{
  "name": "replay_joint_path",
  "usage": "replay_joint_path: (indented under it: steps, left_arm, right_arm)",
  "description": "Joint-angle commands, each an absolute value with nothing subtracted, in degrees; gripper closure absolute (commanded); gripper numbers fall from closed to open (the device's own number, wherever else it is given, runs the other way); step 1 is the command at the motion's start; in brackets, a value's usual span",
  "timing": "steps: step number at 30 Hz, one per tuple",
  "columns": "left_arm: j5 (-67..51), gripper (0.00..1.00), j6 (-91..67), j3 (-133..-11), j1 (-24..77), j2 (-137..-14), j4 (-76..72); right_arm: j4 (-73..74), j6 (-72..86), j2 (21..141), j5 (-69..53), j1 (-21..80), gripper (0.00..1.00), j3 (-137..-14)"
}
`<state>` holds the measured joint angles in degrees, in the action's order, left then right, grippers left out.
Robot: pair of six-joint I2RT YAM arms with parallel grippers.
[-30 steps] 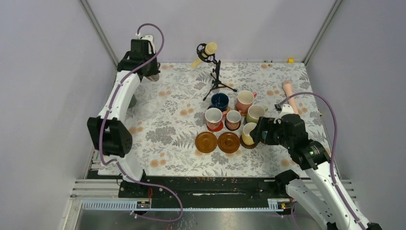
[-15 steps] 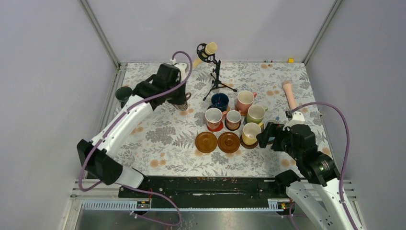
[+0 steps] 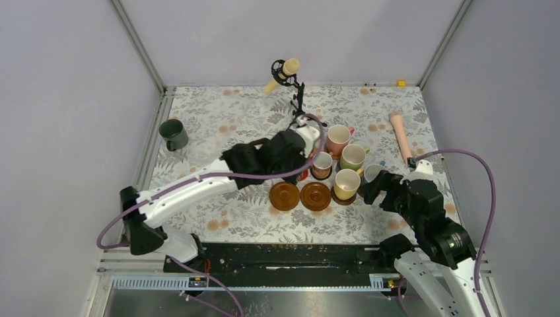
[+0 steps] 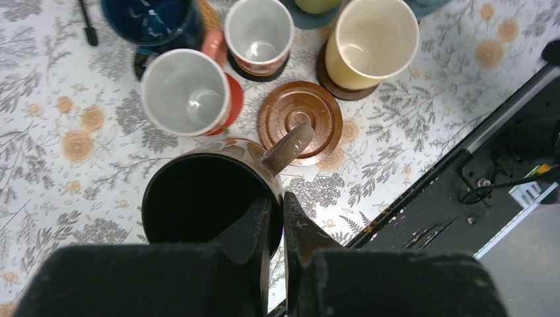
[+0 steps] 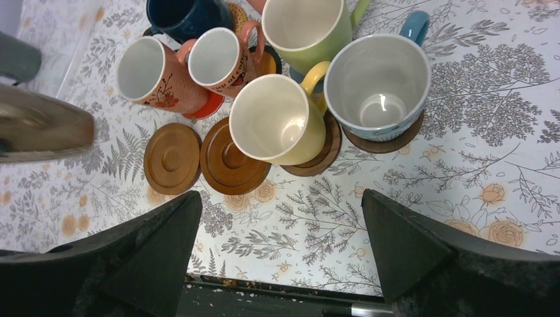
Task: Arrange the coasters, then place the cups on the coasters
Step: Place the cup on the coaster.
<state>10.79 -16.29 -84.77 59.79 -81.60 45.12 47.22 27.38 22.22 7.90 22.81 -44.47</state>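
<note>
Left gripper [image 4: 276, 218] clamped on dark mug [image 4: 198, 198] rim; mug upright, handle toward brown coaster [image 4: 300, 115]. Arm came over from far-left corner. Right gripper [image 5: 280, 198] wide apart.

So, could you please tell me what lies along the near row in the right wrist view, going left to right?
brown coaster → second brown coaster → yellow mug → light blue mug
</note>
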Motion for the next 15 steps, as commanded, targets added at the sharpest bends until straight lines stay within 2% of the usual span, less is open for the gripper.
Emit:
replay_joint_path:
  steps: [1, 15]
  left_arm:
    - [16.23, 1.0, -13.97, -87.99, 64.44, -86.64, 40.28]
    - [11.72, 1.0, -9.6, -87.25, 68.46, -99.65, 32.2]
  right_arm:
    - [47.44, 30.06, 19.78, 12.36, 22.65, 0.01, -46.73]
    - [48.4, 31.72, 14.15, 16.3, 22.59, 0.01, -47.42]
